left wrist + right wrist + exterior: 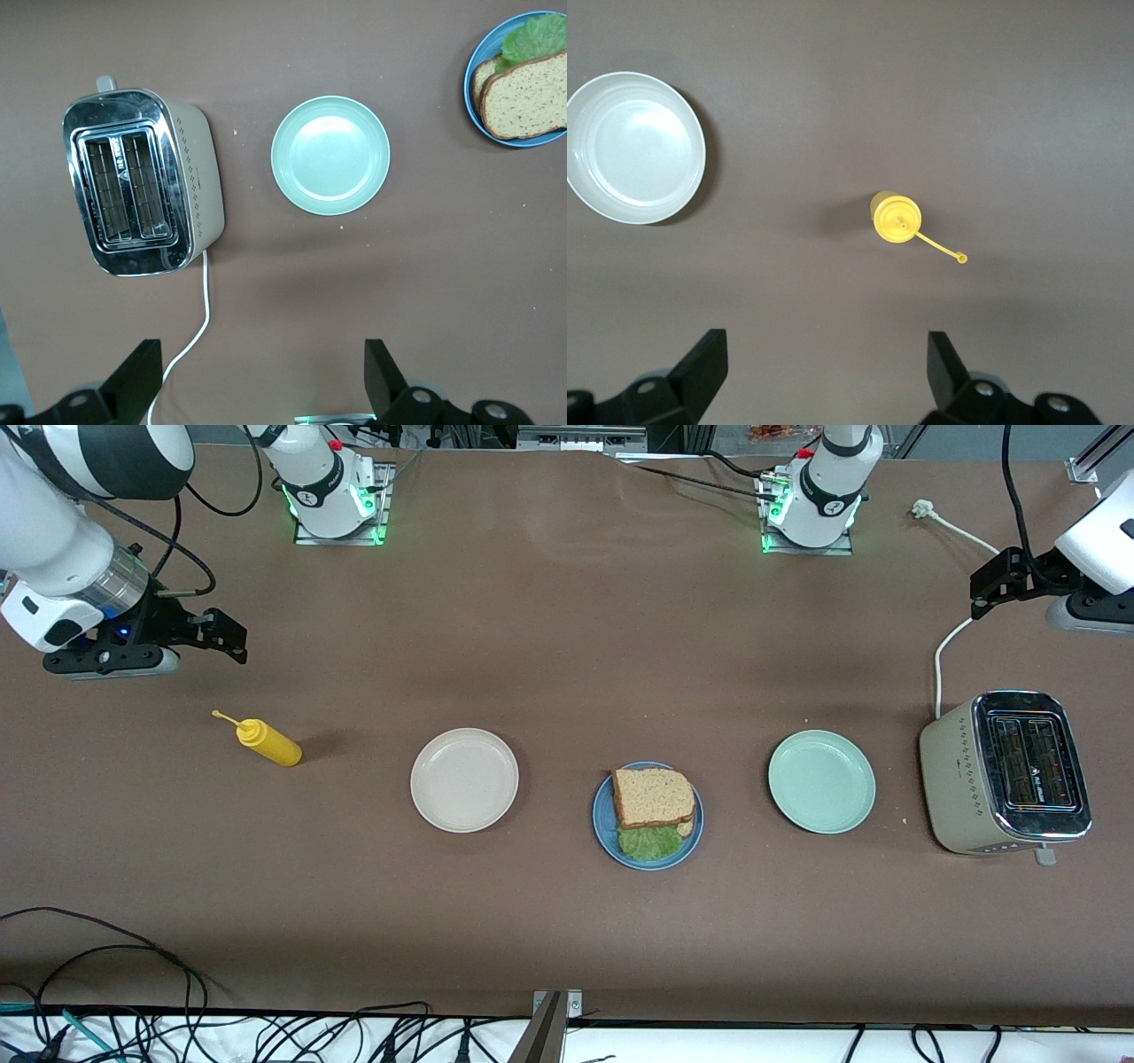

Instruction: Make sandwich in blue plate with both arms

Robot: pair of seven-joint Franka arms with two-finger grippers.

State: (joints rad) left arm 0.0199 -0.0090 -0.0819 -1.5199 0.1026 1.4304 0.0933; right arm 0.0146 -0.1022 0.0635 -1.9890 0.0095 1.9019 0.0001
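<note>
Three plates (464, 779) and a toaster (1005, 772) dot the brown table (567, 646).

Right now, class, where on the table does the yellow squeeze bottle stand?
The yellow squeeze bottle stands upright toward the right arm's end of the table, beside the beige plate and slightly farther from the front camera than it, below the open, raised right gripper.

A high front camera faces me across the table (567, 646), taking in its whole length. My left wrist camera looks straight down from well above the toaster (142, 186) and mint-green plate (330, 156); both also show in the front view. My right wrist camera looks down likewise on the yellow bottle (897, 218) and beige plate (636, 147).
</note>
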